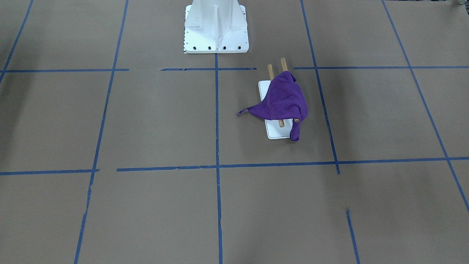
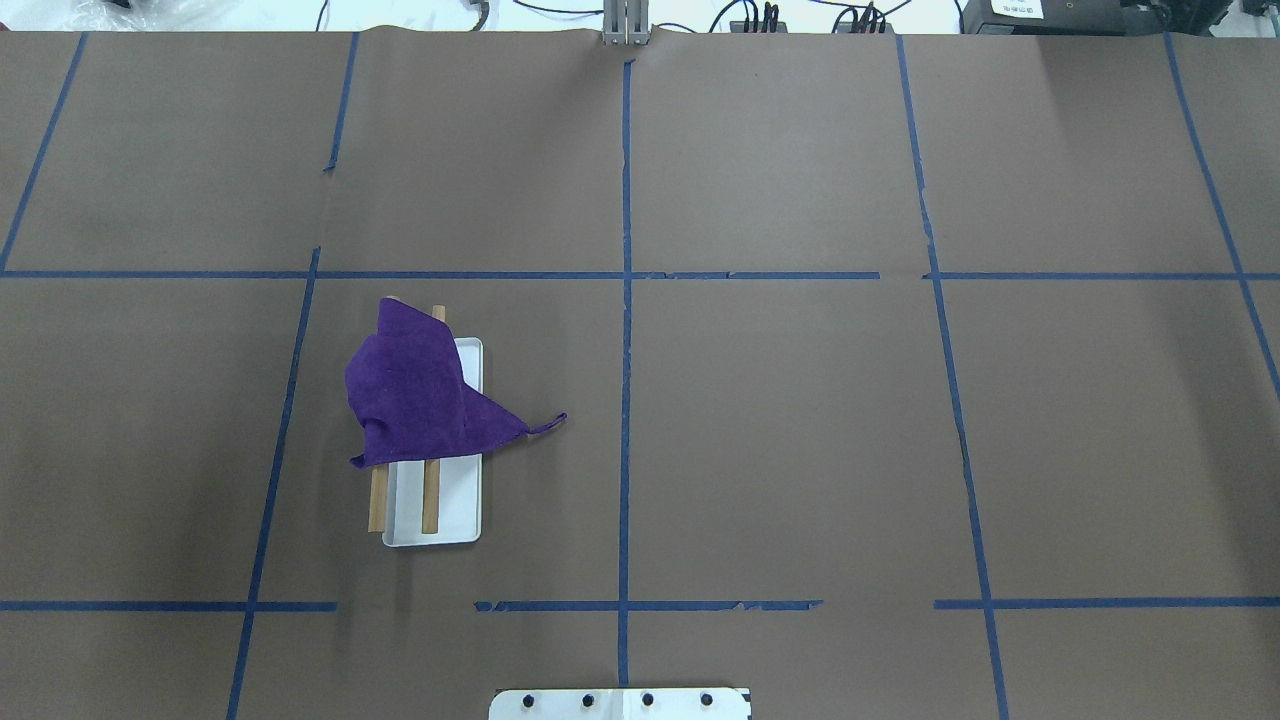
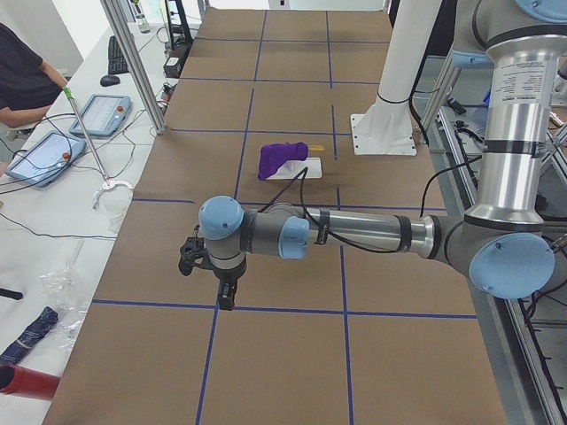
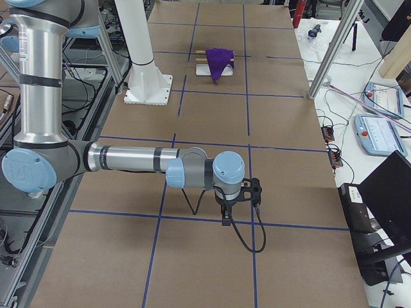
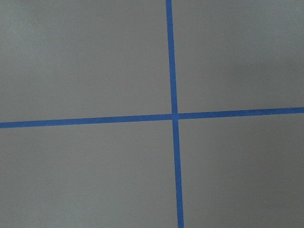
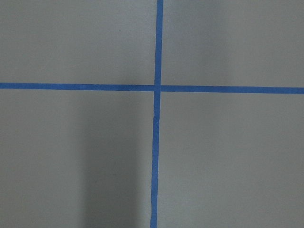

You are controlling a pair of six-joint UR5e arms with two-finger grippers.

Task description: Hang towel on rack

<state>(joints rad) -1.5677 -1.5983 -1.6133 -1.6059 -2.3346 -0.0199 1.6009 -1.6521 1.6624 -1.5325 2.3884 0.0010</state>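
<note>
Front-facing camera: the purple towel lies draped across both wooden rods of the rack, on my robot's left half of the table, a short way out from the white pedestal. One pointed corner trails off toward the table's centre line. A rolled fold hangs past a rod end beside the rack's white base.

Overhead camera: I see the towel covering the far stretch of the rods. Their near ends and the near part of the base are bare. The pointed corner reaches toward the middle tape line.

Left-end camera: the left gripper hangs pointing down above the brown paper, near a tape line. It is well apart from the towel and rack, which sit farther along the table beyond the outstretched arm. From here I cannot tell whether its fingers are parted or closed.

Right-end camera: the right gripper hangs pointing down in the same way, close to a tape line. The towel on its rack is far off toward the other end of the table. Again I cannot tell how the fingers stand.

Left wrist camera: I see only brown paper and a crossing of blue tape.

Right wrist camera: the same, brown paper and a tape crossing.
</note>
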